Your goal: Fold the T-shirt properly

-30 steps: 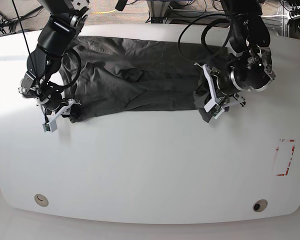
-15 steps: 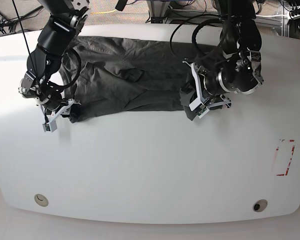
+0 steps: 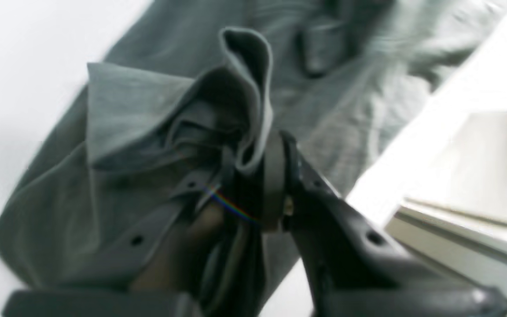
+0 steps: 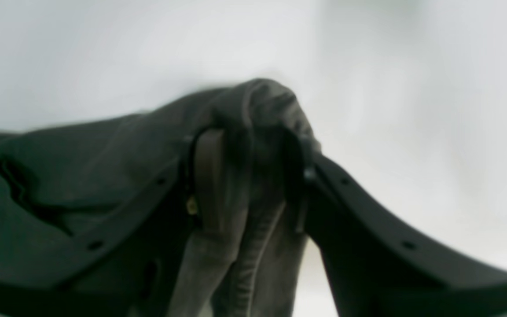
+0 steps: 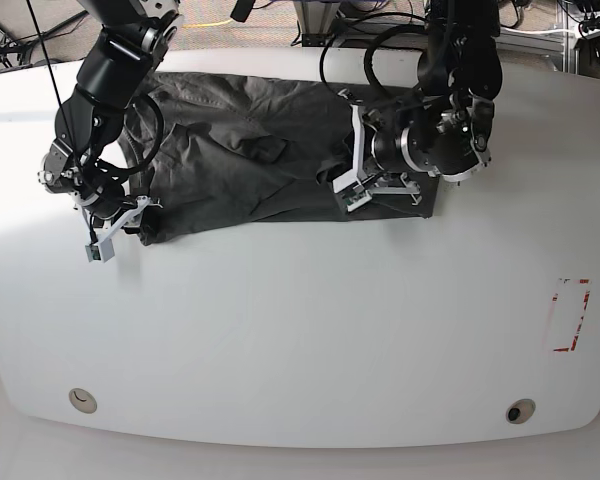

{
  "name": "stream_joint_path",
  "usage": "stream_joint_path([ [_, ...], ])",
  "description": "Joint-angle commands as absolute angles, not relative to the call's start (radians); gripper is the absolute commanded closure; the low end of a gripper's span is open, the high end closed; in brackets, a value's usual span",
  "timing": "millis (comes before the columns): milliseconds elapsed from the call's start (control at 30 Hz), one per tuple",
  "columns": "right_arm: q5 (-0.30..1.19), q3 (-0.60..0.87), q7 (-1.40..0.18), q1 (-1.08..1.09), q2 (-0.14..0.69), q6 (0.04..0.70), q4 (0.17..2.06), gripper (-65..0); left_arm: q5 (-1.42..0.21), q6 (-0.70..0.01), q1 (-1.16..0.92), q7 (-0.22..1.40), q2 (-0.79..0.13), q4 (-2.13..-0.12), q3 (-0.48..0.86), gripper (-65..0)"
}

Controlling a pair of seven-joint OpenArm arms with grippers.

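the t-shirt (image 5: 250, 160), dark charcoal and wrinkled, lies spread along the far edge of the white table (image 5: 300, 330), reaching from near the far left corner toward the middle of that edge. the left end effector (image 3: 253, 176) is pinching a bunched fold of the shirt's hem between its pads, the cloth puffing up above the grip in the left wrist view; in the base view it (image 5: 355, 185) holds that side lifted and carried over the body of the shirt. the right end effector (image 4: 249, 176) is closed on a thick gather of fabric with a stitched seam, at the shirt's near corner toward the table's left edge (image 5: 130, 215). the step in hand looks like a crosswise fold, one side being drawn over the other while the opposite corner is held down as an anchor. the next move calls for laying the lifted edge flat and square with the edge beneath, without dragging the thin cloth into new creases, then opening the pads cleanly.
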State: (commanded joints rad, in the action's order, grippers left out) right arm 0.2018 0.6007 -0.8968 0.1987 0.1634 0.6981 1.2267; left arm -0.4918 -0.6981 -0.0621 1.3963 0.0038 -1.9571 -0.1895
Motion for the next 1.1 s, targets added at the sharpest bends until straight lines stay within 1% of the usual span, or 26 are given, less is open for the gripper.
stream_joint_path([
  [100,0.202,0.601,-0.897,0.199,0.163,0.698,1.227,-20.3,-0.492,-0.698,-0.061,1.396,0.008,-1.997,-0.170,-25.6],
  [233,0.202,0.599,-0.897,0.199,0.163,0.698,1.227,-20.3,-0.492,-0.698,-0.044,1.396,0.008,-2.000,-0.154,-29.2],
  [433,0.202,0.601,-0.897,0.197,0.163,0.698,1.227,-20.3,-0.489,-0.698,-0.038,1.396,0.004,-2.000,-0.142,-28.9],
  [600,0.202,0.599,-0.897,0.200,0.163,0.698,1.228,-20.6,-0.486,-0.698,-0.044,1.396,-0.041,-1.995,-0.050,-28.6],
  [700,0.245,0.599,-0.915,0.203,0.166,0.698,1.253,-21.1,-0.486,-0.698,-0.071,1.396,-0.088,-1.994,0.039,-28.6],
  [733,0.265,0.599,-0.934,0.200,0.168,0.698,1.273,-22.5,-0.486,-0.698,-0.081,1.396,-0.102,-1.994,0.067,-28.6],
  [767,0.289,0.599,-0.960,0.199,0.168,0.698,1.300,-25.7,-0.487,-0.698,-0.093,1.396,-0.122,-1.994,0.104,-28.6],
  [800,0.321,0.599,-0.992,0.199,0.168,0.698,1.330,-30.8,-0.487,-0.698,-0.104,1.396,-0.145,-1.986,0.140,-28.6],
  [833,0.341,0.599,-1.013,0.199,0.170,0.698,1.345,-34.2,-0.490,-0.698,-0.110,1.392,-0.157,-1.980,0.154,-28.6],
  [933,0.433,0.601,-1.095,0.199,0.171,0.698,1.409,-49.5,-0.492,-0.698,-0.148,1.334,-0.209,-1.969,0.166,-28.6],
  [1033,0.522,0.604,-1.168,0.180,0.191,0.698,1.474,-56.8,-0.492,-0.698,-0.186,1.294,-0.219,-1.966,0.166,-28.6],
  [1100,0.582,0.604,-1.191,0.162,0.202,0.698,1.509,-56.6,-0.489,-0.698,-0.200,1.267,-0.219,-1.960,0.166,-28.6],
])
